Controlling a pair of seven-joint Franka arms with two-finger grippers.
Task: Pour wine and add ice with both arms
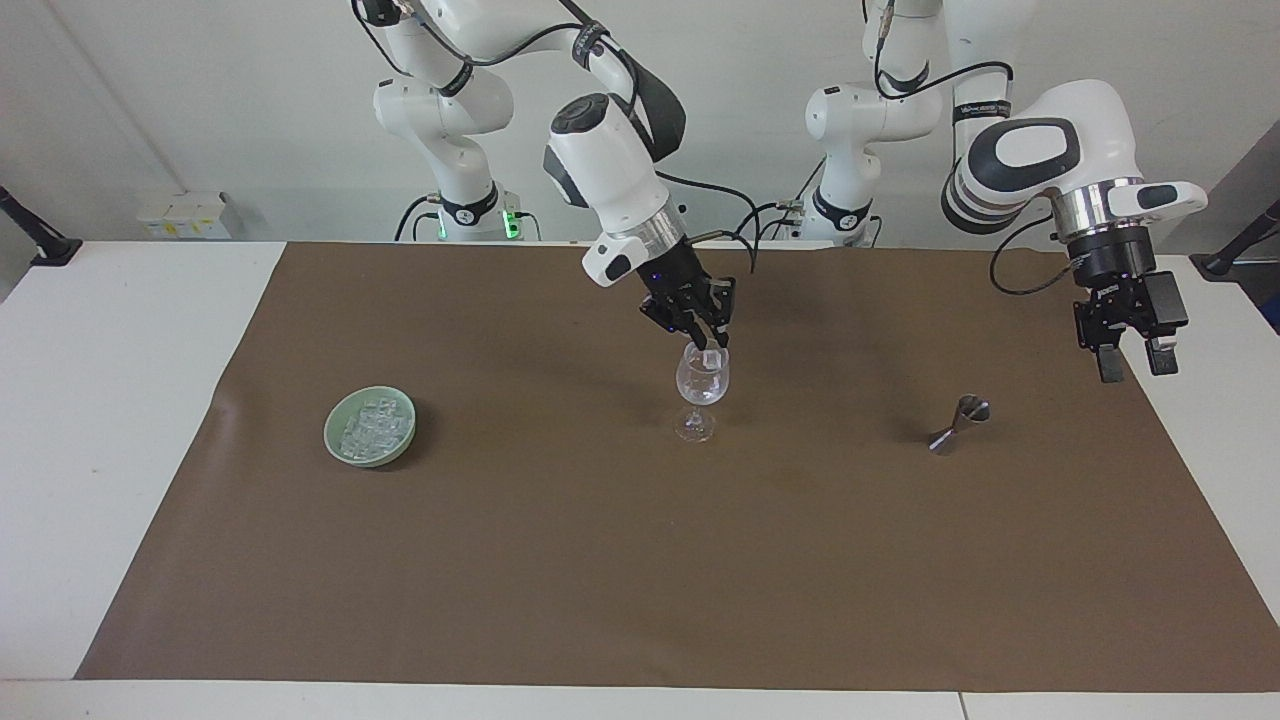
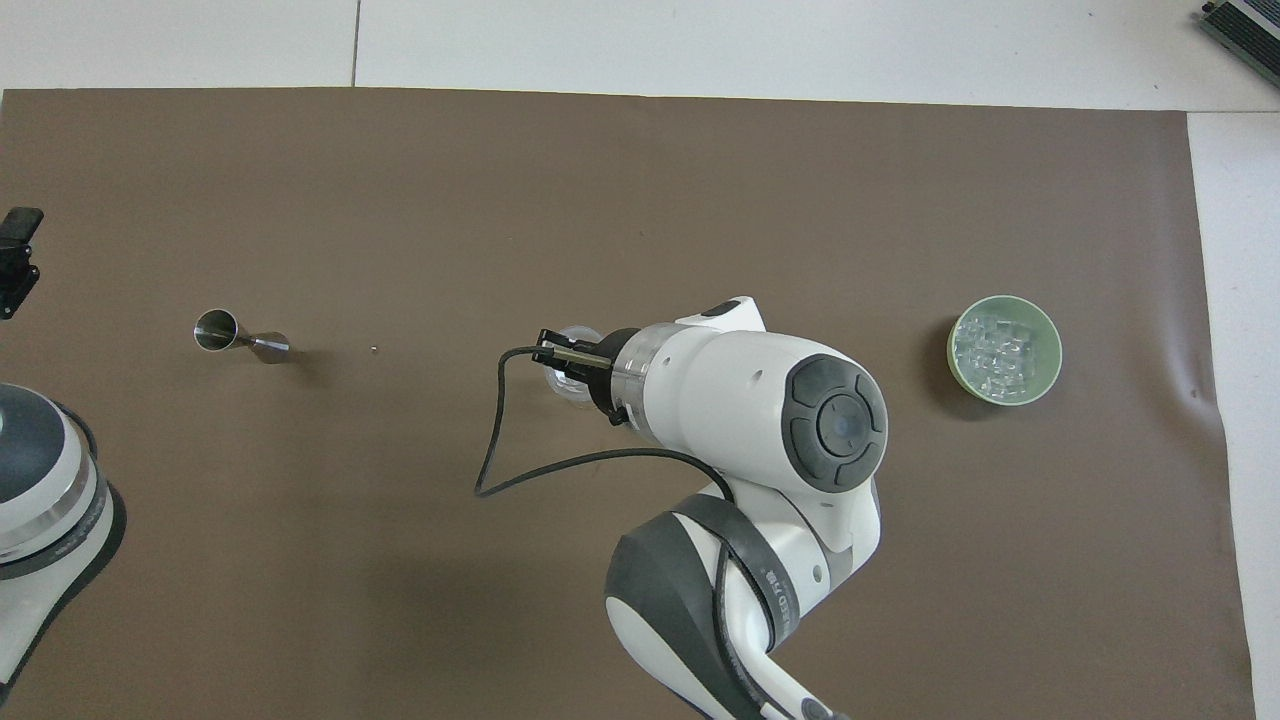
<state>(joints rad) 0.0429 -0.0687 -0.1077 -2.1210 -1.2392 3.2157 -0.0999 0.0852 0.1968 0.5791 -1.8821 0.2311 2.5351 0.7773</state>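
A clear stemmed glass [image 1: 702,388] stands mid-mat, mostly hidden under the right wrist in the overhead view [image 2: 576,338]. My right gripper [image 1: 708,340] hangs just over its mouth, open a little, and one ice cube [image 1: 708,358] sits right under the tips at the rim. More ice [image 1: 371,425] fills a pale green bowl [image 2: 1004,300] toward the right arm's end. My left gripper [image 1: 1132,362] is raised and open with nothing in it, over the mat's edge at the left arm's end. Only one of its fingertips [image 2: 16,258] shows from overhead. Wine is out of view.
A small steel jigger [image 1: 958,423] lies on its side on the brown mat [image 1: 620,580], between the glass and the left gripper, also seen from overhead [image 2: 240,338]. A black cable [image 2: 490,440] loops off the right wrist above the mat.
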